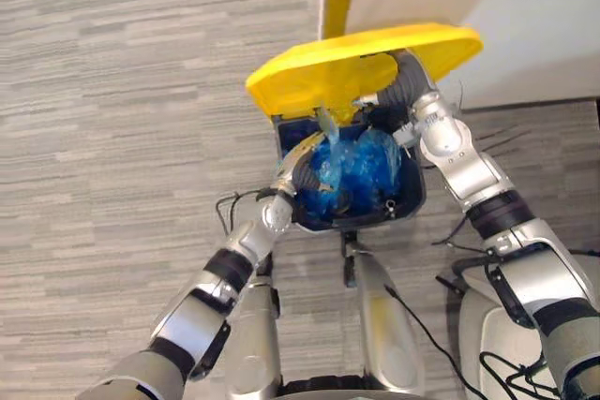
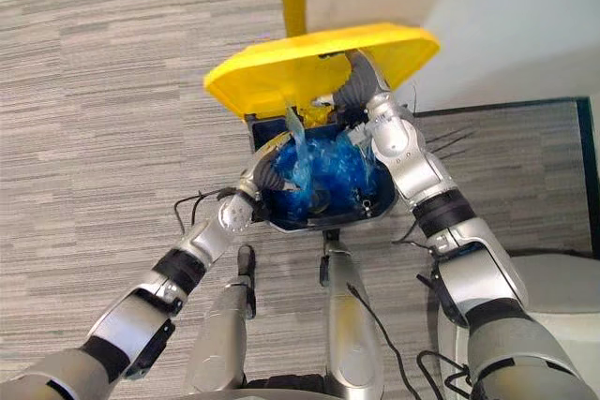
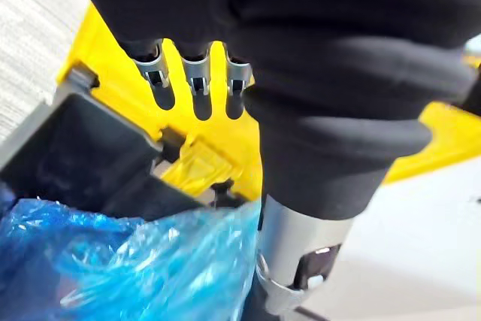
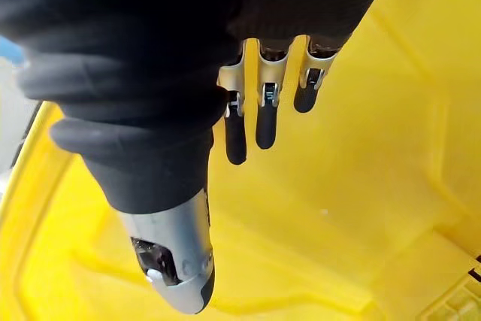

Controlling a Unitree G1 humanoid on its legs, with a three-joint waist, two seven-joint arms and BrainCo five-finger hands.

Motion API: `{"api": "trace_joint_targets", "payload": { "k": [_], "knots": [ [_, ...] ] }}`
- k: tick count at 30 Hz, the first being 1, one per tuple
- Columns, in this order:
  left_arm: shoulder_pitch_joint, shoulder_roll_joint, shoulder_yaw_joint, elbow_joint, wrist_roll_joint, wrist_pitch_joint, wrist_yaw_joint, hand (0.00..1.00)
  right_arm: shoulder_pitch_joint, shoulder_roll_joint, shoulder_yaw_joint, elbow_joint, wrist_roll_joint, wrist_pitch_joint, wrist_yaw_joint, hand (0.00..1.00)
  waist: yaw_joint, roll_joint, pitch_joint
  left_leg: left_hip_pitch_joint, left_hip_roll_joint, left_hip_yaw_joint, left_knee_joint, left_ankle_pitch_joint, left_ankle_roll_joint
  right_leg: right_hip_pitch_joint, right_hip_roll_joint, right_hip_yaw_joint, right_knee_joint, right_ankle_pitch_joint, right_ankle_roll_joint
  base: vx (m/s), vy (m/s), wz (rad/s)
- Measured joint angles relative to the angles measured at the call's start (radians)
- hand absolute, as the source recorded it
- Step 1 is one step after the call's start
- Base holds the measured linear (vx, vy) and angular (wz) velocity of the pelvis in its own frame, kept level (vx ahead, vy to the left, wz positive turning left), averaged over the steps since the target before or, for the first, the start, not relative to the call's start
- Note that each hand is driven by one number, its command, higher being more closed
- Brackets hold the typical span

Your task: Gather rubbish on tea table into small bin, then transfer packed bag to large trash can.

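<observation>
Props lid (image 1: 328, 67) up with right hand (image 4: 173, 73), fingers straight, flat against it. Rests left hand (image 3: 316, 73), fingers released, just above bag (image 1: 354, 168) inside can (image 1: 412, 196). Best to lift left clear first, then lower lid slowly.

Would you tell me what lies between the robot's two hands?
In the left eye view, the blue bag, sitting in the trash can, lies between the left hand at the can's rim and the right hand under the yellow lid.

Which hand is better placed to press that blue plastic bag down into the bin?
Left. The left hand sits at the blue plastic bag in the dark bin, while the right hand is up against the open yellow lid, seemingly propping it.
</observation>
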Motion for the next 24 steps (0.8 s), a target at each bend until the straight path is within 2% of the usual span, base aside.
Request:
{"api": "trace_joint_targets", "payload": {
  "k": [1, 3, 6, 8, 10, 12, 13, 15, 17, 18, 19, 20, 21, 22, 24],
  "knots": [
    [0.078, 0.007, 0.027, -0.022, -0.034, -0.004, -0.003, 0.0, 0.063, 0.002, -0.014, -0.001, -0.001, 0.001, 0.003, 0.0, 0.014, 0.011, -0.042, 0.009, 0.0, -0.001, -0.003, 0.0, 0.0, 0.01, -0.007, -0.005, 0.001, -0.007, -0.001, 0.06, 0.029, 0.2],
    [0.175, 0.02, 0.081, -0.059, -0.076, -0.016, -0.023, 0.0, 0.128, 0.004, -0.023, -0.002, -0.003, 0.001, 0.014, 0.0, 0.02, 0.022, -0.052, 0.048, -0.001, -0.016, -0.003, 0.0, -0.001, 0.071, -0.011, -0.031, 0.0, -0.021, 0.003, 0.04, 0.018, 0.33],
    [0.304, 0.05, 0.157, -0.061, -0.15, -0.032, -0.07, 0.0, 0.254, 0.025, -0.076, -0.009, -0.031, 0.001, 0.047, 0.0, 0.024, 0.019, -0.109, 0.098, -0.004, -0.053, 0.002, -0.002, 0.0, 0.144, -0.028, -0.071, -0.008, -0.037, 0.004, 0.04, 0.033, 0.4],
    [0.362, 0.052, 0.219, -0.054, -0.224, -0.033, -0.093, 0.0, 0.313, 0.044, -0.113, -0.022, -0.032, 0.001, 0.06, 0.0, 0.043, 0.016, -0.118, 0.127, -0.005, -0.055, 0.011, -0.003, 0.003, 0.187, -0.027, -0.081, -0.017, -0.037, 0.004, 0.03, 0.02, 0.2],
    [0.412, 0.052, 0.28, -0.024, -0.301, -0.033, -0.115, 0.0, 0.347, 0.065, -0.128, -0.022, -0.039, 0.002, 0.08, 0.0, 0.049, 0.012, -0.124, 0.144, -0.009, -0.057, 0.039, -0.014, 0.018, 0.224, -0.029, -0.086, -0.028, -0.038, 0.006, -0.05, 0.05, 0.08],
    [0.461, 0.052, 0.325, 0.013, -0.362, -0.031, -0.141, 0.0, 0.381, 0.092, -0.142, -0.022, -0.043, 0.002, 0.094, 0.0, 0.065, 0.007, -0.127, 0.142, -0.009, -0.046, 0.103, -0.041, 0.033, 0.249, -0.027, -0.079, -0.045, -0.028, 0.025, -0.1, 0.095, -0.13],
    [0.484, 0.051, 0.337, 0.024, -0.372, -0.027, -0.153, 0.0, 0.397, 0.102, -0.148, -0.022, -0.046, 0.004, 0.098, 0.0, 0.07, 0.001, -0.127, 0.14, -0.013, -0.038, 0.125, -0.051, 0.042, 0.254, -0.028, -0.073, -0.047, -0.023, 0.029, -0.11, 0.104, -0.25],
    [0.557, 0.05, 0.356, 0.044, -0.403, -0.01, -0.179, 0.0, 0.431, 0.14, -0.148, -0.022, -0.069, 0.016, 0.114, 0.0, 0.077, -0.027, -0.131, 0.141, -0.025, 0.013, 0.183, -0.074, 0.068, 0.256, -0.03, -0.032, -0.052, -0.003, 0.045, -0.15, 0.136, -0.48],
    [0.602, 0.045, 0.368, 0.044, -0.43, -0.001, -0.198, 0.0, 0.472, 0.159, -0.149, -0.022, -0.07, 0.018, 0.116, 0.0, 0.078, -0.05, -0.13, 0.136, -0.034, 0.065, 0.237, -0.1, 0.096, 0.252, -0.055, -0.031, -0.056, 0.008, 0.05, -0.19, 0.19, -0.69],
    [0.616, 0.037, 0.371, 0.044, -0.448, 0.007, -0.202, 0.0, 0.522, 0.164, -0.155, -0.024, -0.07, 0.019, 0.123, 0.0, 0.081, -0.058, -0.133, 0.139, -0.023, 0.094, 0.223, -0.105, 0.112, 0.245, -0.066, -0.032, -0.078, -0.005, 0.062, -0.27, 0.181, -0.82],
    [0.629, 0.027, 0.388, 0.042, -0.452, 0.008, -0.211, 0.0, 0.564, 0.172, -0.164, -0.029, -0.071, 0.02, 0.134, 0.0, 0.082, -0.057, -0.134, 0.132, -0.016, 0.133, 0.2, -0.085, 0.131, 0.215, -0.082, -0.031, -0.009, -0.011, 0.041, -0.25, 0.104, -0.64],
    [0.636, 0.022, 0.399, 0.042, -0.455, 0.009, -0.216, 0.0, 0.596, 0.178, -0.176, -0.033, -0.071, 0.019, 0.137, 0.0, 0.077, -0.074, -0.144, 0.135, -0.017, 0.146, 0.187, -0.074, 0.136, 0.188, -0.093, -0.026, 0.07, -0.021, 0.029, -0.18, 0.054, -0.43],
    [0.638, 0.011, 0.417, 0.042, -0.455, 0.013, -0.218, 0.0, 0.664, 0.195, -0.211, -0.034, -0.071, 0.021, 0.154, 0.0, 0.064, -0.079, -0.148, 0.139, -0.017, 0.154, 0.155, -0.051, 0.141, 0.162, -0.1, -0.022, 0.237, -0.04, 0.009, -0.14, 0.065, -0.25],
    [0.64, 0.011, 0.426, 0.035, -0.454, 0.013, -0.219, 0.0, 0.741, 0.21, -0.239, -0.033, -0.07, 0.024, 0.158, 0.0, 0.056, -0.088, -0.157, 0.144, -0.016, 0.157, 0.117, -0.026, 0.141, 0.158, -0.098, -0.018, 0.375, -0.062, 0.0, -0.11, 0.044, -0.15],
    [0.652, 0.01, 0.43, -0.002, -0.454, 0.015, -0.222, 0.0, 0.852, 0.232, -0.273, -0.034, -0.072, 0.027, 0.175, 0.0, 0.04, -0.107, -0.172, 0.144, -0.016, 0.157, 0.062, 0.004, 0.133, 0.189, -0.096, 0.001, 0.506, -0.08, -0.021, -0.08, -0.078, -0.03]
  ]
}}
